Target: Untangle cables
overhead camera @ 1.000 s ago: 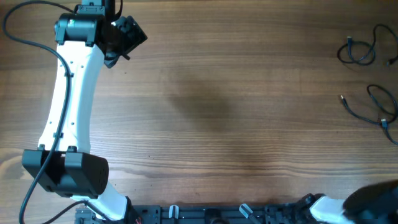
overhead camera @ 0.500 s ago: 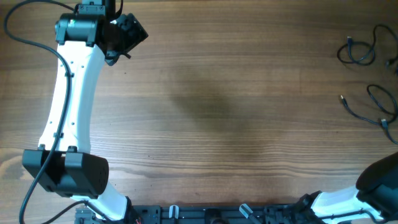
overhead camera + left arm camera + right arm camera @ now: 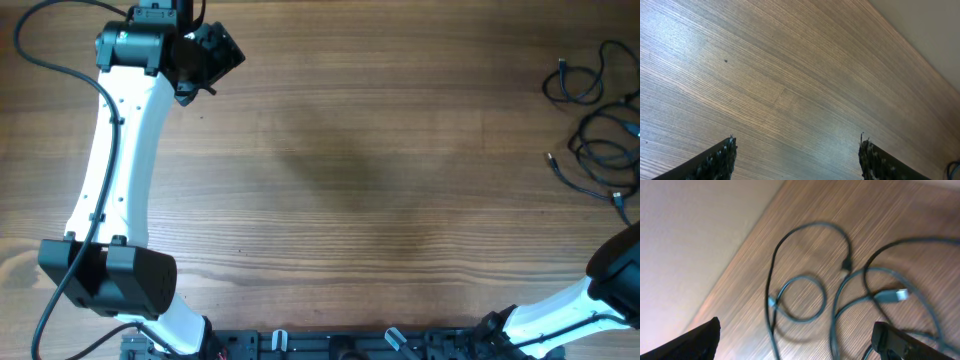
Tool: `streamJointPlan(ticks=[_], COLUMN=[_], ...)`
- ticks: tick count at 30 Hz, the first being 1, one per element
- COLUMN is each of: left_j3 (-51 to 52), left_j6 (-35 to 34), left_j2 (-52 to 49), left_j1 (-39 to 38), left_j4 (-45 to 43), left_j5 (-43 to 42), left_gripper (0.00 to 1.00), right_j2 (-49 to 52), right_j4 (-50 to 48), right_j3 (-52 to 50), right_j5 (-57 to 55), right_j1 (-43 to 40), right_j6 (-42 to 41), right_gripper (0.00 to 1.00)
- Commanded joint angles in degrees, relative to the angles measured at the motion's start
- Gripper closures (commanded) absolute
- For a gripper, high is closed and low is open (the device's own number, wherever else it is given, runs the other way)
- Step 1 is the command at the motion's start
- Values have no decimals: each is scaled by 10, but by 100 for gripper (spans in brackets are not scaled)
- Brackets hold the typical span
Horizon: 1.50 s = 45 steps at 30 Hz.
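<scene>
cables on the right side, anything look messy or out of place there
Yes: the cables lie bunched at the table's right edge, with loops crossing one another rather than lying apart. The right wrist view shows a plug lying among overlapping loops. No damage is visible.

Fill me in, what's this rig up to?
Cable untangling, with one cable just released by the right gripper. The black cables lie looped together near the right edge of the table. The right gripper hovers open above them, holding none. The left gripper is open over bare wood on the opposite side, far from the cables.
</scene>
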<state>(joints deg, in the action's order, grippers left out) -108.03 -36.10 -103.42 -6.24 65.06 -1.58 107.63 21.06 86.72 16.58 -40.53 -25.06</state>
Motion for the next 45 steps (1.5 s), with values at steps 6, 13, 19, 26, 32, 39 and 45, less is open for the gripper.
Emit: streamJointPlan(ticks=[6,13,19,26,32,39,45], left_j3=[6,5,6,6,6,6,6], left_j6=[15,229,228,222,222,222,222], left_j2=[-7,27,28,28,28,28,28], left_j1=[-1,-3,-3,-3,-3,-3,-3], left_j4=[-14,-60,-46,-46,-46,-46,-46], left_j5=[-3,-89,-89,-89,-89,-89,-89], left_gripper=[0,0,0,0,0,0,0], right_j2=[-107,-255,-273,-273,-272,-272,-282], right_j4=[94,223,275,280,281,336,332], right_j3=[6,6,6,6,6,6,-14], right_j5=[214,115,-75,-89,-75,-82,-97], right_j1=[17,198,398,463,463,463,463], right_j6=[67,236,234,168,14,5,108], right_gripper=[0,0,0,0,0,0,0])
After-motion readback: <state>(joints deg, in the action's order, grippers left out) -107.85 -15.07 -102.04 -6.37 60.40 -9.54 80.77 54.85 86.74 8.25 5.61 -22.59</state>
